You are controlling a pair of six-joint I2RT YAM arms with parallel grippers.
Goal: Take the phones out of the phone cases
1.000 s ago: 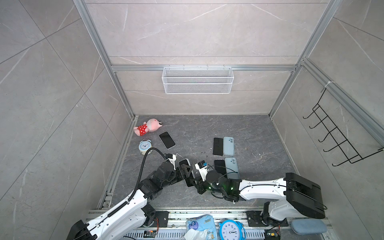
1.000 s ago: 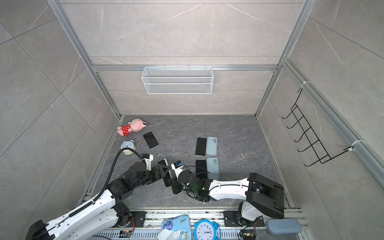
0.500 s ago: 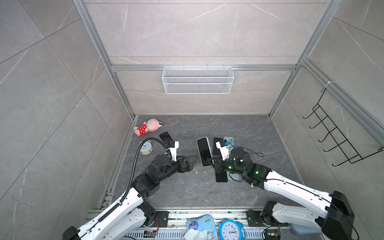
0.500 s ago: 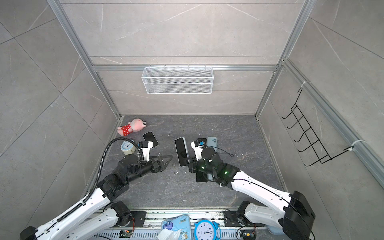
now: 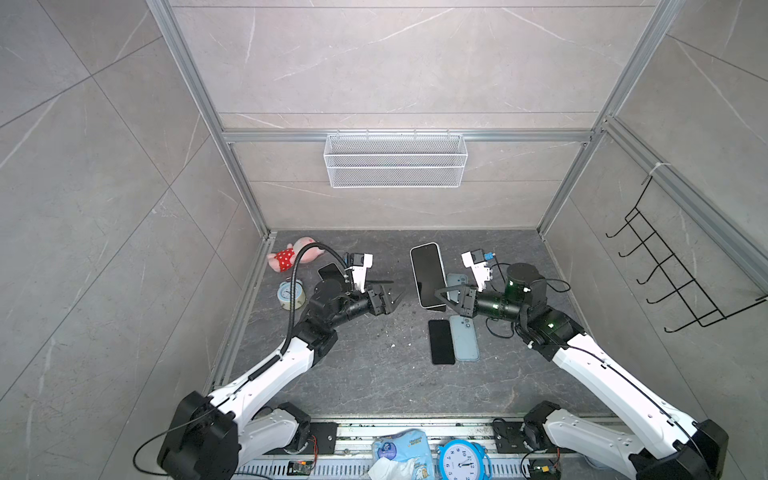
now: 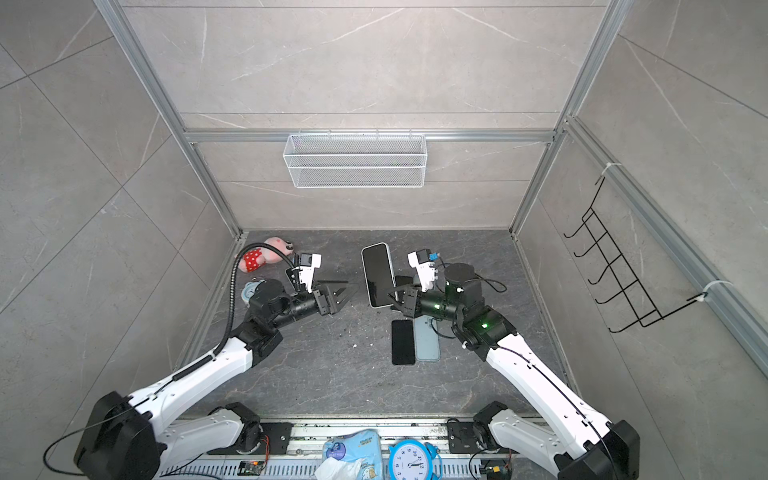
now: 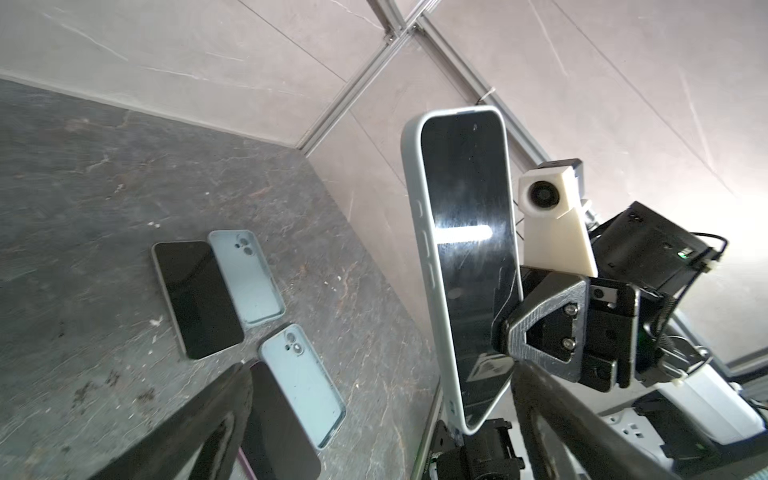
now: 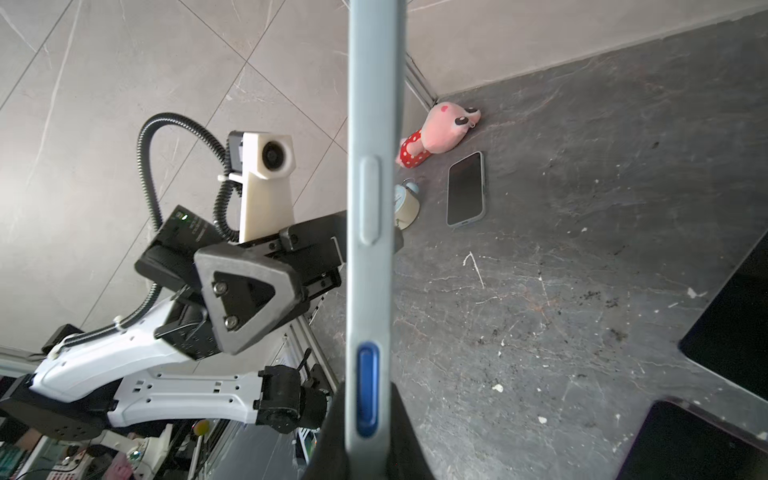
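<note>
A phone (image 5: 427, 272) (image 6: 377, 272) with a black screen sits inside its pale blue phone case (image 7: 415, 216) and is held upright in the air. My right gripper (image 5: 443, 297) (image 6: 395, 297) (image 8: 369, 419) is shut on the cased phone's lower end, with the case's edge (image 8: 369, 199) running up between the fingers (image 8: 409, 440). My left gripper (image 5: 395, 292) (image 6: 348, 289) (image 7: 382, 374) is open and holds nothing. It hangs to the left of the phone, clearly apart from it.
On the floor lie a bare black phone (image 5: 441, 341) beside an empty blue case (image 5: 465, 338), another case (image 5: 455, 282) behind the held phone, a phone (image 5: 330, 272), a pink plush toy (image 5: 291, 257) and a small clock (image 5: 286, 293). Wire basket (image 5: 395, 160) on the back wall.
Both grippers were together low at the front, at the phone. The left one has opened and moved up and back, clear of the phone; the right one has lifted the cased phone up and back.
</note>
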